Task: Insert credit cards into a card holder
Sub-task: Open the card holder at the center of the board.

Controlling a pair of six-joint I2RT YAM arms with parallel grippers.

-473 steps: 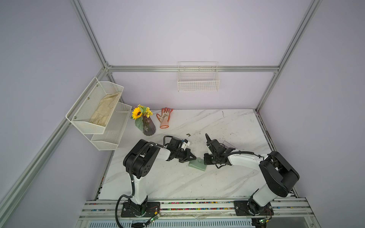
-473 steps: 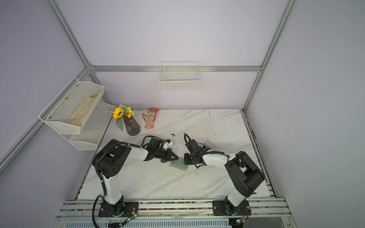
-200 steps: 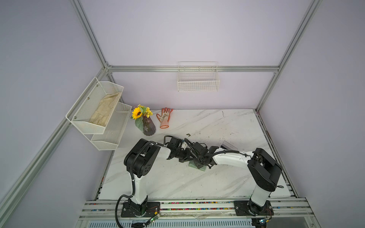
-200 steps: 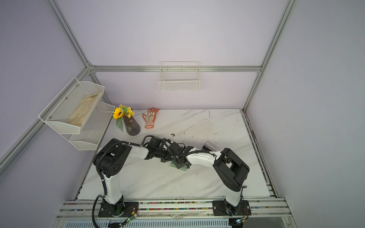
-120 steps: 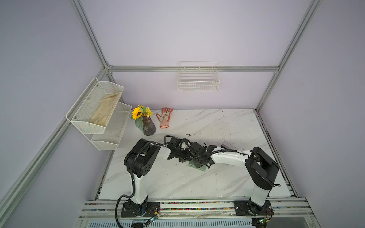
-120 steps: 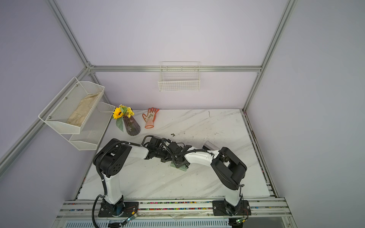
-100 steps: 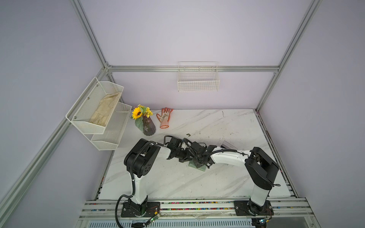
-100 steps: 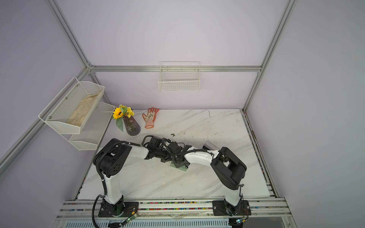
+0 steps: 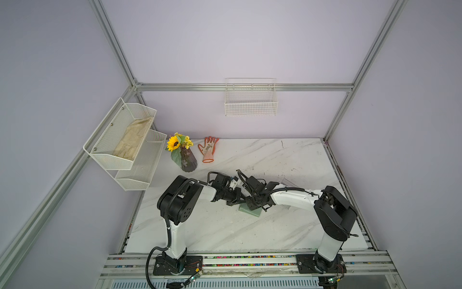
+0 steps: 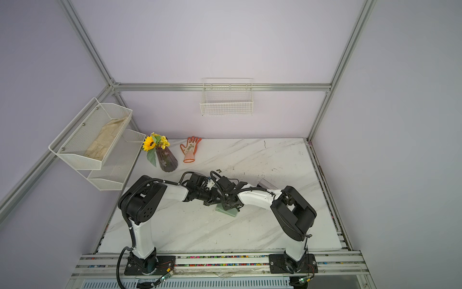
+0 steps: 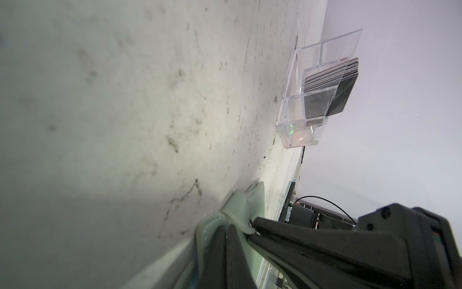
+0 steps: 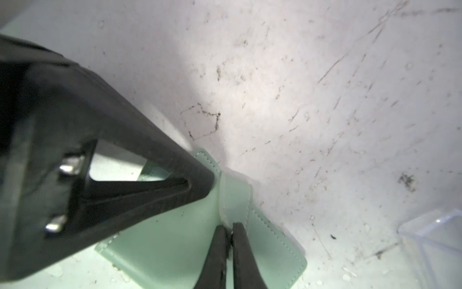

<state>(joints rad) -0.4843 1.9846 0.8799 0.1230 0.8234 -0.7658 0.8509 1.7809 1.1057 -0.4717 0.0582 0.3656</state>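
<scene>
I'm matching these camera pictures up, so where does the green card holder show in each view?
In a top view: card holder mid-table, front-left of the clear box.
In a top view: card holder in the same spot.
Left wrist: close foreground, strap raised.
Right wrist: close foreground, stitched cover showing.
Shared landmark: the clear box, seen in all four.

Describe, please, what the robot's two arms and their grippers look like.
Both the left arm and right arm have white links, bulky black joint housings and black cables. The left gripper and right gripper are matte black, tapering to narrow tips.
</scene>
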